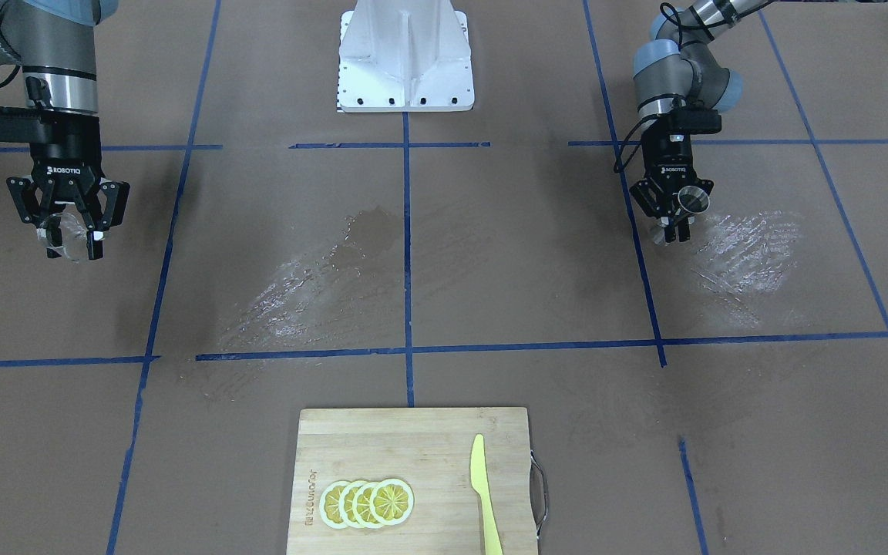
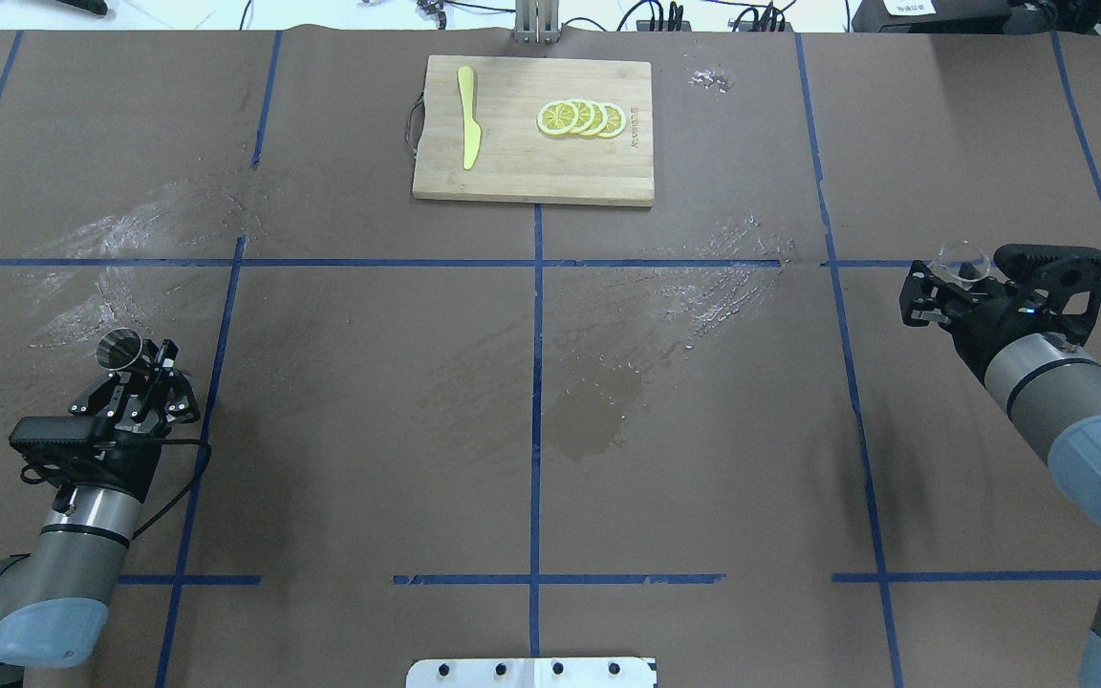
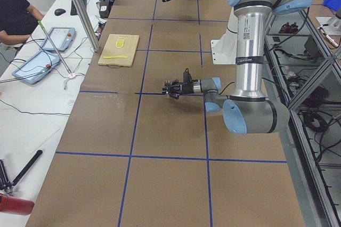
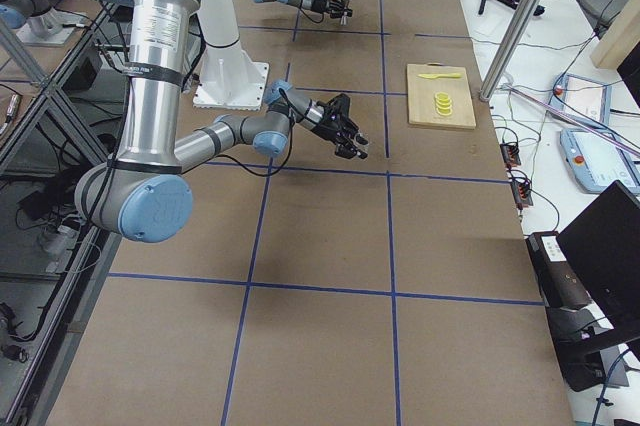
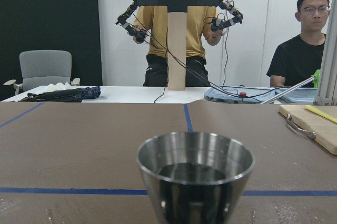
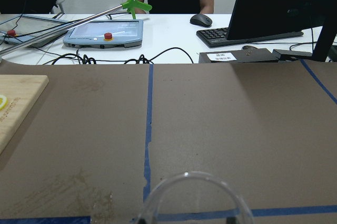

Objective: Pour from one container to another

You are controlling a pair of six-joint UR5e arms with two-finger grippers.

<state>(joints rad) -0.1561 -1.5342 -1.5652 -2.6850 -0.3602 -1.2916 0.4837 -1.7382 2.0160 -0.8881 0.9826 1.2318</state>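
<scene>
The clear glass cup [image 1: 58,235] is held off the table by my right gripper [image 1: 72,247], which is shut on it; the overhead view shows the cup [image 2: 963,260] at the far right, and its rim [image 6: 192,197] fills the bottom of the right wrist view. My left gripper [image 1: 671,230] is shut on the grey metal jigger [image 1: 694,200], upright, with dark liquid inside. From overhead the jigger [image 2: 118,349] sits at the far left by the left gripper [image 2: 144,368]. It looms close in the left wrist view [image 5: 195,176]. The two arms are far apart.
A wooden cutting board [image 2: 512,172] with lemon slices [image 2: 581,118] and a yellow knife [image 2: 467,129] lies at the table's far middle. Wet smears [image 2: 703,287] and a damp patch [image 2: 593,416] mark the brown surface. People and tablets are beyond the far edge.
</scene>
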